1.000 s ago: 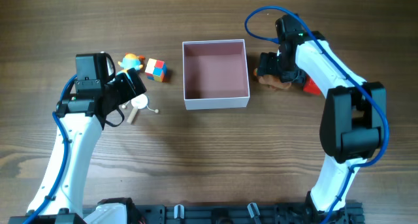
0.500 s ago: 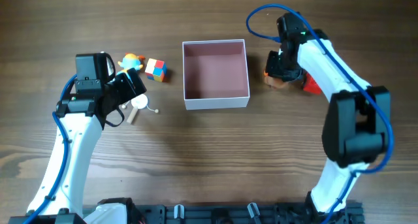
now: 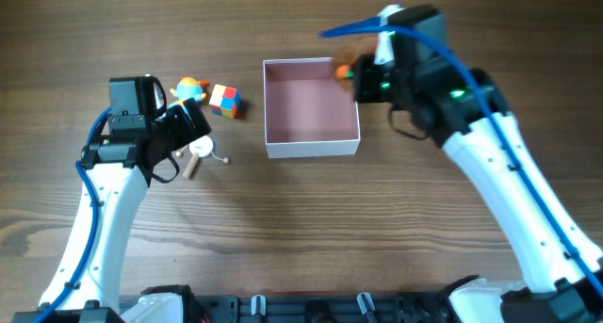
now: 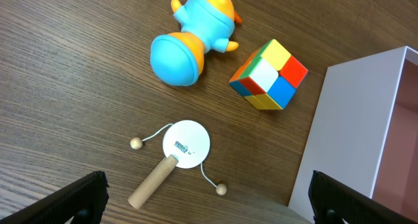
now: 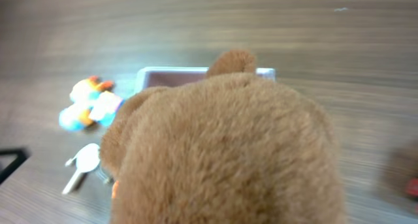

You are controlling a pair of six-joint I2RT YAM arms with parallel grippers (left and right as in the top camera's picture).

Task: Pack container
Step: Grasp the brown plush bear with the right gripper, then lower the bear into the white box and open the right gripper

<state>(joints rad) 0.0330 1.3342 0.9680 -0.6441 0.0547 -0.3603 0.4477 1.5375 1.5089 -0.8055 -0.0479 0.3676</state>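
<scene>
Wood-grain bench [image 3: 283, 229]: right end effector [image 3: 353, 73], newly clamped on a brown plush [image 5: 222, 152], is swinging over the container [image 3: 311, 150]; left end effector [image 3: 188, 127] is idling wide.

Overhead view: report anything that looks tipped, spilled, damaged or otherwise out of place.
Nothing is spilled or damaged. Only the blue toy seems to lie toppled on its side, left of the container, beside the colour cube. The brown plush is held in the right gripper over the container's far right corner.
</scene>
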